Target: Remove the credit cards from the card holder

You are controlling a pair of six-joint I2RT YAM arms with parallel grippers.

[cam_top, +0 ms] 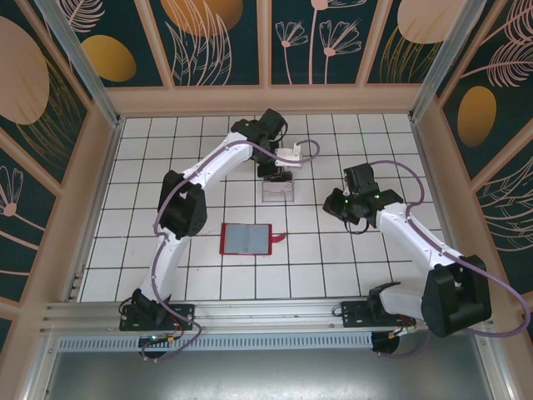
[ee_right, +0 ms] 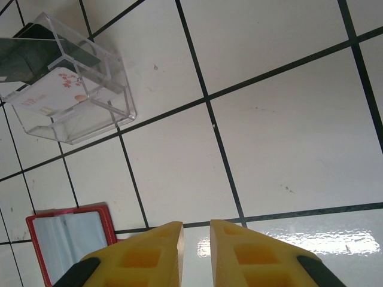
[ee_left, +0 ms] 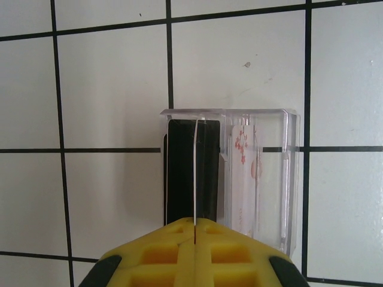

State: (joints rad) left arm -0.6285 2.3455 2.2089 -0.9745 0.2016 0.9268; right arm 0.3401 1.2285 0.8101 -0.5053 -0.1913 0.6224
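Observation:
The red card holder [cam_top: 246,238] lies open and flat on the tiles with its grey inner face up and a small red tab to its right; its corner [ee_right: 69,236] also shows in the right wrist view. My left gripper [ee_left: 195,222] hangs over the clear stand [ee_left: 263,179], shut on a thin credit card seen edge-on as a pale line. That line runs down into the left slot, where a dark card face [ee_left: 179,173] shows. A pale card with red marks [ee_left: 242,173] leans in the slot beside it. My right gripper [ee_right: 196,230] hovers over bare tile, slightly open, with nothing between its fingers.
The clear stand [cam_top: 277,190] sits one tile behind the card holder, under the left gripper [cam_top: 279,171]. The right gripper [cam_top: 335,203] is to the stand's right. Wooden walls ring the white tiled floor, and a metal rail runs along the near edge.

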